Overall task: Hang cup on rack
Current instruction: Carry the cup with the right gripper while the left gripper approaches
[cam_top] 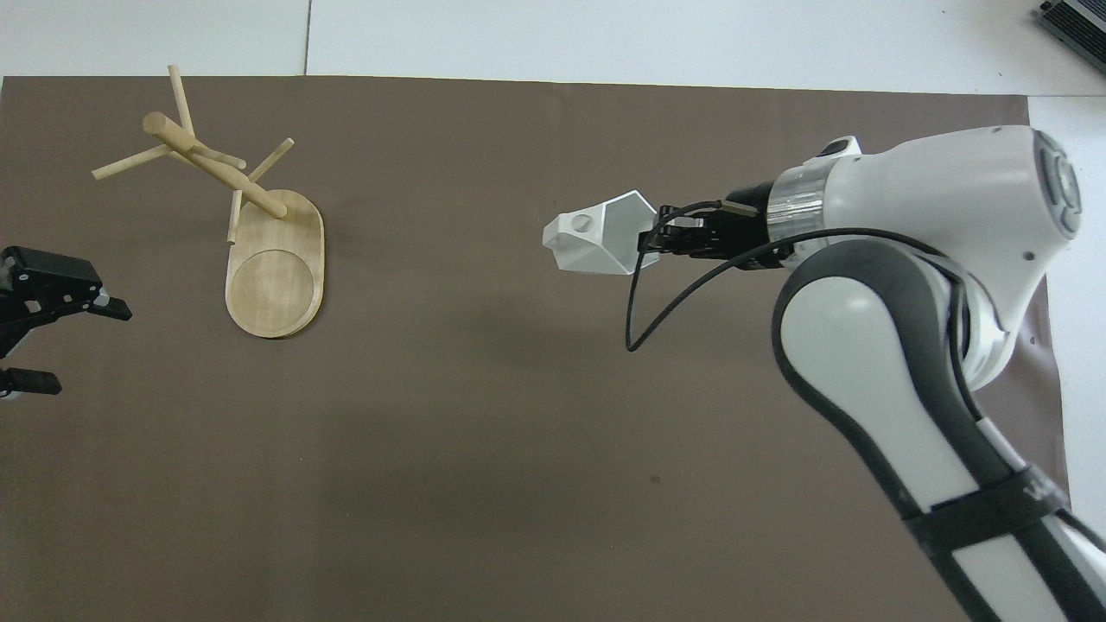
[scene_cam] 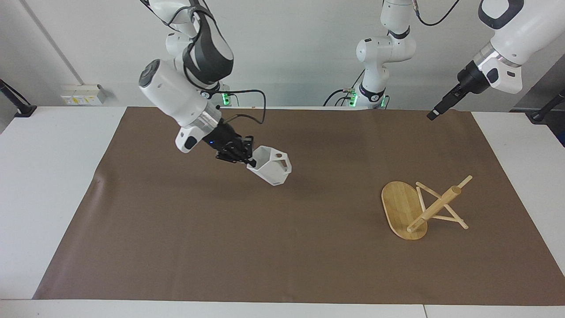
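One high camera faces the robots across the brown mat point(scene_cam: 282, 247); another looks steeply down over it.

matt white cup point(scene_cam: 271, 170); pale smooth wooden rack point(scene_cam: 417, 208); matt brown mat point(scene_cam: 282, 247).
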`<state>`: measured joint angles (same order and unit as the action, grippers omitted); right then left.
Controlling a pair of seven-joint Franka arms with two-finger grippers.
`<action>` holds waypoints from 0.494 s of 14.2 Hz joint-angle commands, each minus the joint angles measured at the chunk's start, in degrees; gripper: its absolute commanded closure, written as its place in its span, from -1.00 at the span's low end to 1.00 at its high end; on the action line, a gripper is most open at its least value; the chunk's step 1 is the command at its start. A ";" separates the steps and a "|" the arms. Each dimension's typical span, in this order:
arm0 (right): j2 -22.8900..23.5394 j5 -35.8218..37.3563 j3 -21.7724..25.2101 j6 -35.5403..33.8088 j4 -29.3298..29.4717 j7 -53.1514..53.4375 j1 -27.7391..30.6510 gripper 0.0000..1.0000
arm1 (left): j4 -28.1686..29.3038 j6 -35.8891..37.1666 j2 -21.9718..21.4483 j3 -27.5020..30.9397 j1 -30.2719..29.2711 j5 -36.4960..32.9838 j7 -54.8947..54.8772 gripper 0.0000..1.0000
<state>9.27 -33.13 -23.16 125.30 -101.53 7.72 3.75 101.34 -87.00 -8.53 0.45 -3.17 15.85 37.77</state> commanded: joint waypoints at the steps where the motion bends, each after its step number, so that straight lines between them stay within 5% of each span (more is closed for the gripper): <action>1: 0.49 -2.37 -5.04 1.00 2.11 2.03 0.82 1.00 | 5.96 -1.59 -3.86 -0.19 -0.87 4.78 6.68 -1.00; 7: 0.14 -14.05 -13.31 1.52 6.51 8.36 0.91 1.00 | 13.08 -8.96 -5.63 -0.28 -2.01 21.04 26.64 -1.00</action>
<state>9.16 -44.06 -34.00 126.50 -96.81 14.19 3.47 110.23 -92.46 -11.88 0.59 -4.27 32.20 59.54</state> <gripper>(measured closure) 0.960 0.000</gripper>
